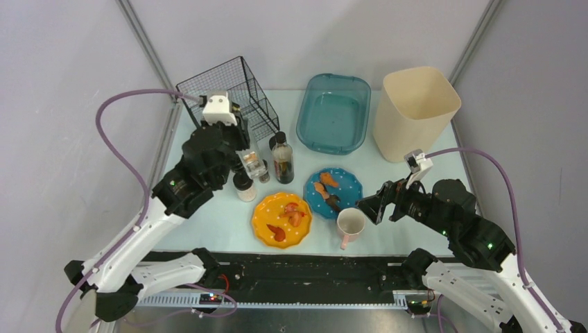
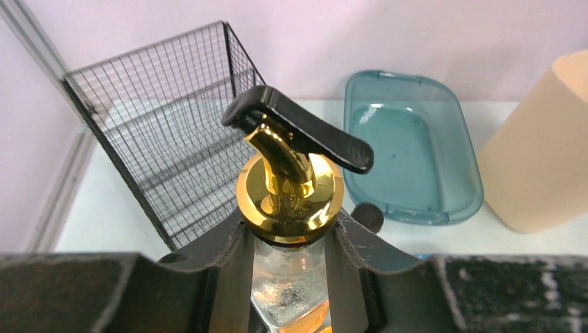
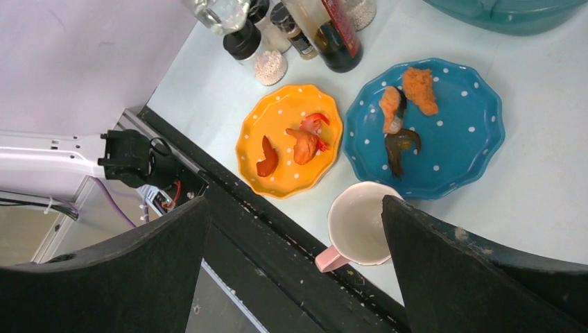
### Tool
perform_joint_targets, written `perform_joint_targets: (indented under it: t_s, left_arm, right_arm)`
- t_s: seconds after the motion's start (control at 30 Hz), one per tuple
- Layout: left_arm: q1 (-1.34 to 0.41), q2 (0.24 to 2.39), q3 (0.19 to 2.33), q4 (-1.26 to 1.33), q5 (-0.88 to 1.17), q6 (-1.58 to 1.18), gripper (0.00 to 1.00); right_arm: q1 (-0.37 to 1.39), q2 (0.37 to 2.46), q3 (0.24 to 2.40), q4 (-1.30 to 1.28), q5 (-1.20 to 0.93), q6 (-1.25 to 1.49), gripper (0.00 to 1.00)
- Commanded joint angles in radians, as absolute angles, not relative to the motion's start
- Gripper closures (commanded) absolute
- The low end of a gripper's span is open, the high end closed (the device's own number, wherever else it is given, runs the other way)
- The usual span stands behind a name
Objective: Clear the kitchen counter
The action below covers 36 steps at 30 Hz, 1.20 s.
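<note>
The pale mint-blue kitchen counter (image 1: 416, 201) holds dishes and bottles. My left gripper (image 1: 251, 165) is shut on a clear glass oil bottle with a gold cap and black spout (image 2: 290, 187), gripping its neck just below the cap (image 2: 290, 239). It holds the bottle upright in front of the wire basket (image 1: 236, 97); the bottle is lifted well clear of the counter. My right gripper (image 1: 367, 206) is open and empty, just right of and above a pink mug (image 1: 350, 225). In the right wrist view the mug (image 3: 360, 225) lies by the right finger (image 3: 451, 270).
An orange plate (image 1: 281, 219) and a blue plate (image 1: 333, 192) hold food bits. A dark sauce bottle (image 1: 282, 159) and a black-capped shaker (image 1: 244, 187) stand by the left gripper. A teal tub (image 1: 334, 112) and a cream bin (image 1: 414, 111) are at the back. A black rail (image 1: 305, 267) runs along the front.
</note>
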<state>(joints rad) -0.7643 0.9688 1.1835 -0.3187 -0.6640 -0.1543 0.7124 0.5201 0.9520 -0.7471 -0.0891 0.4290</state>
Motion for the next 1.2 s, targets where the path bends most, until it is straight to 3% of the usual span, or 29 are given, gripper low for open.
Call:
perform_joint_targets:
  t_s: [0.0,0.57,1.17]
  left_arm:
    - [-0.744,0.989,1.346,-0.291,-0.707,-0.059,1.00]
    - [-0.394,1.252,1.713,-0.380,-0.486,-0.061,1.00]
    - [-0.122,1.717,2.205,-0.378,-0.347,-0.114,1.00]
  right_arm:
    - [0.717,0.521,0.953,-0.693,-0.115,0.426,0.02]
    - [0.719,0.539,0.953,-0.636,-0.170,0.408,0.04]
    - [0.734,0.518,0.953,-0.567,-0.291,0.439,0.06]
